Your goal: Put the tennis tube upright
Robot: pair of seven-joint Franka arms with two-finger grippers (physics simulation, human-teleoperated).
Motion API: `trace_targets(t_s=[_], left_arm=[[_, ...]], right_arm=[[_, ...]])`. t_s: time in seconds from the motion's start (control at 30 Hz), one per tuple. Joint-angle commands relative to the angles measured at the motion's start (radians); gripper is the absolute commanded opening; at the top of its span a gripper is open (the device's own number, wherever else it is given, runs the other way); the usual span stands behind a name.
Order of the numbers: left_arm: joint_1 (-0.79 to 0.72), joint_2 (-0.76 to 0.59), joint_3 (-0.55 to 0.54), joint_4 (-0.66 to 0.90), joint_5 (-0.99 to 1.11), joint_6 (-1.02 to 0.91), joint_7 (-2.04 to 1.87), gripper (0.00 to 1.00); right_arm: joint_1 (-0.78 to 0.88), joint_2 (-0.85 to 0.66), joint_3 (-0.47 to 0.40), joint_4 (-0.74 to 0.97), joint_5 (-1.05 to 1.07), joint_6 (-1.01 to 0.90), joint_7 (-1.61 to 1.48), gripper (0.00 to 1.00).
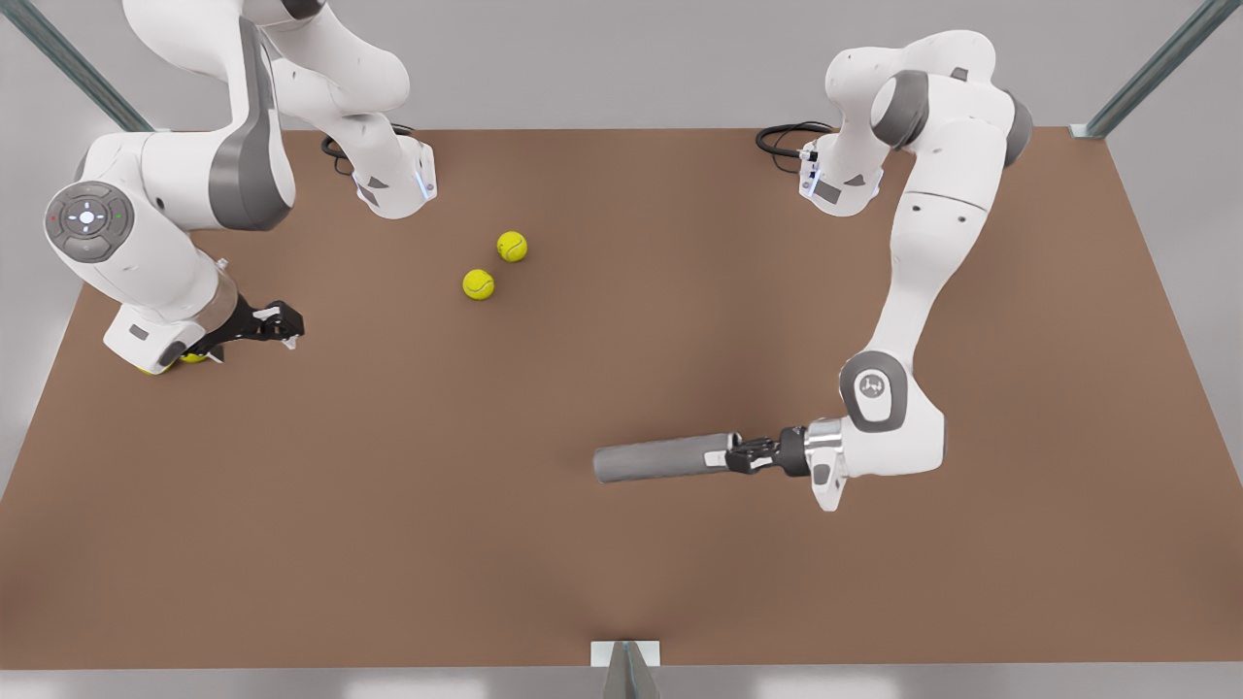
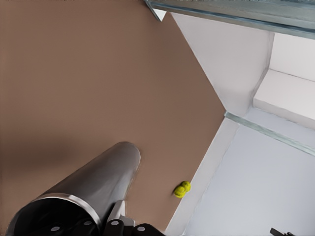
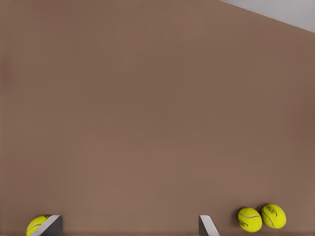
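The tennis tube (image 1: 660, 458), a dark grey cylinder, is held level above the brown table (image 1: 388, 505), right of centre in the front view. My left gripper (image 1: 740, 454) is shut on its silvery-rimmed end, reaching in level from the front view's right. In the left wrist view the tennis tube (image 2: 93, 184) runs away from the camera, rim nearest. My right gripper (image 1: 282, 325) hovers open near the table's edge at the front view's left. Its fingertips (image 3: 49, 227) stand wide apart with nothing between them.
Two yellow tennis balls (image 1: 512, 246) (image 1: 478, 283) sit behind the table's centre. Another ball (image 1: 191, 358) peeks out under the right arm's wrist. Both arm bases stand at the table's back edge. A metal bracket (image 1: 626, 660) marks the front edge.
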Motion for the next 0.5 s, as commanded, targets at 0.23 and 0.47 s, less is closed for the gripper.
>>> trace_targets(t_s=[0.23,0.47], left_arm=[[0.015,-0.062,0.002,-0.001,0.301,-0.029,-0.04,0.21],[0.012,-0.109,0.002,0.001,0.562,-0.037,-0.11,0.21]], right_arm=[[0.002,0.0,0.0,0.0,0.0,0.0,0.0,1.0],[0.002,0.0,0.0,0.0,0.0,0.0,0.0,1.0]])
